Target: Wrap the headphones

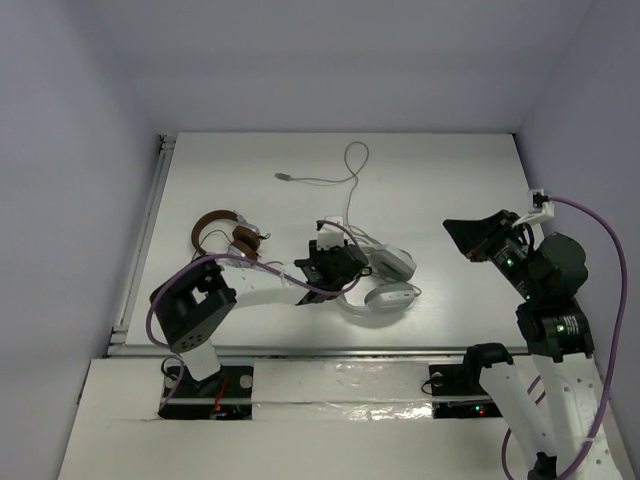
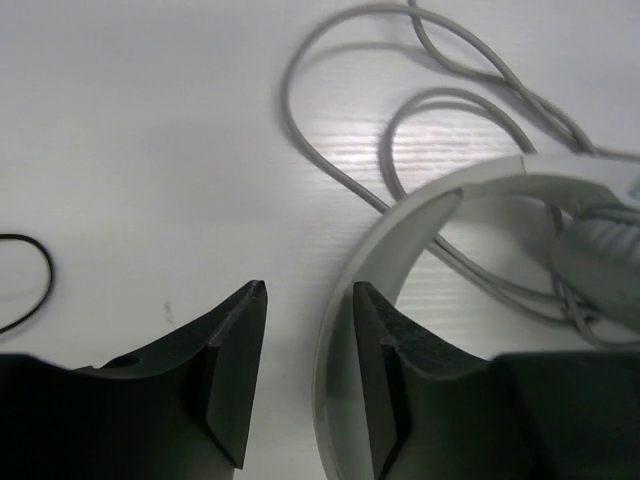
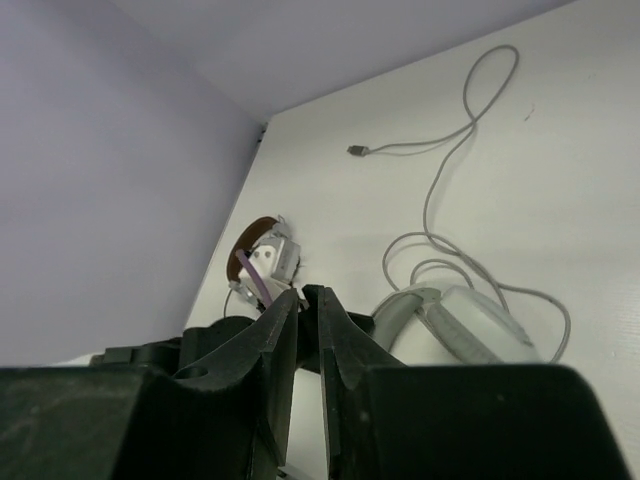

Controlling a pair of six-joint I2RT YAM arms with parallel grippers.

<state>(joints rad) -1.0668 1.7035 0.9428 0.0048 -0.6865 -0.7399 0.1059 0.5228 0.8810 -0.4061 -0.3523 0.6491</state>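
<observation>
The left gripper (image 2: 310, 290) sits low over the headphones (image 1: 393, 296), its jaws apart and clamped on nothing. The pale headband (image 2: 440, 195) curves beneath the gap, close against one finger. Left of the headphones, well apart, lie brown-banded headphones (image 1: 225, 232), and a thin black cord (image 2: 40, 270) shows on that side. The headphones rest on the white table (image 1: 450, 170), earcups side by side. Behind them, their grey cable (image 1: 320, 181) loops away to a plug (image 1: 285, 177). Right of the headphones, well clear, the right gripper (image 1: 460, 232) hangs above the table, jaws nearly together on nothing.
</observation>
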